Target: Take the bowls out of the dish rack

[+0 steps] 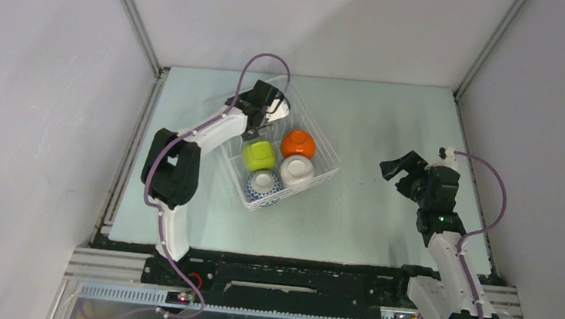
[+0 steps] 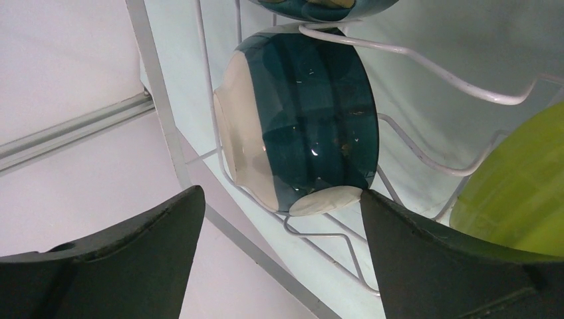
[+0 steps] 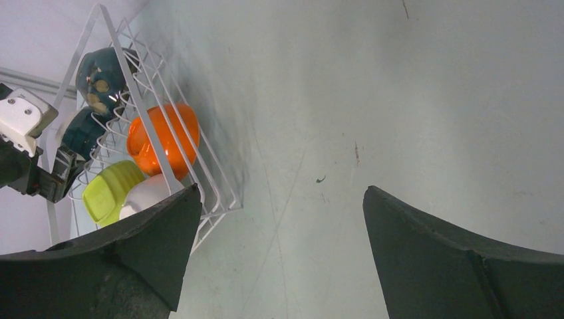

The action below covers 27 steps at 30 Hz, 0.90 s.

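Observation:
The white wire dish rack (image 1: pixel 318 132) sits skewed at mid-table. From above I see an orange bowl (image 1: pixel 298 143), a lime green bowl (image 1: pixel 259 155), a white bowl (image 1: pixel 297 171) and a blue-and-white patterned bowl (image 1: pixel 263 187) in it. My left gripper (image 1: pixel 257 130) hangs open over the rack's back left part. In the left wrist view a teal-and-white bowl (image 2: pixel 306 119) stands on edge among the tines, just ahead of the open left gripper (image 2: pixel 282 193). The lime bowl (image 2: pixel 519 186) is to its right. My right gripper (image 1: pixel 398 168) is open above bare table, right of the rack.
A dark patterned bowl (image 3: pixel 100 76) stands at the rack's far end in the right wrist view. Grey walls close in the table on three sides. A metal rail (image 2: pixel 73 133) runs along the left edge, close to the rack's corner.

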Available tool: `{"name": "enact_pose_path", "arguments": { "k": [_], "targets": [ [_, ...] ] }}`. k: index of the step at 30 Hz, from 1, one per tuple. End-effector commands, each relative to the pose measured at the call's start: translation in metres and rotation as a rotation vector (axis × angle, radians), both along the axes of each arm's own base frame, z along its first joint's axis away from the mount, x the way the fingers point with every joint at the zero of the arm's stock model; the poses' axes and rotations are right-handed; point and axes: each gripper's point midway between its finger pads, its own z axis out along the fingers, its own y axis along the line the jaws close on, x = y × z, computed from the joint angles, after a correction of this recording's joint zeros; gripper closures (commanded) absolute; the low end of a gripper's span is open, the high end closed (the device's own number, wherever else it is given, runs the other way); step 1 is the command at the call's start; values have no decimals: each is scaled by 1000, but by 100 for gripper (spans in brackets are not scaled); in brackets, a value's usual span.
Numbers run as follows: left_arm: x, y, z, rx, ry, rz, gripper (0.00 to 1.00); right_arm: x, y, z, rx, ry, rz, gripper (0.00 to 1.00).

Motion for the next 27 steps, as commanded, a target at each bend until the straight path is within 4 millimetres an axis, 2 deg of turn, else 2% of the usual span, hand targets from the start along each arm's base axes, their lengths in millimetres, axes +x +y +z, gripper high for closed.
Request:
{"name": "enact_pose_path", "arguments": {
  "k": [1,8,17,22,27],
  "targets": [
    [20,1,24,-27,-118,20,6,2,0,6,-10,-31,9,0],
    [11,-10,15,-69,-34,-43,1,2,0,5,-7,-28,10,0],
    [6,-21,-13,-101,73,-66,0,2,0,4,-8,-25,9,0],
    [7,-14,-22,-100,97,-39,0,2,0,4,-7,-26,12,0],
    [20,7,-9,-7,1,42,1,2,0,4,-5,-24,11,0]
  ]
}}
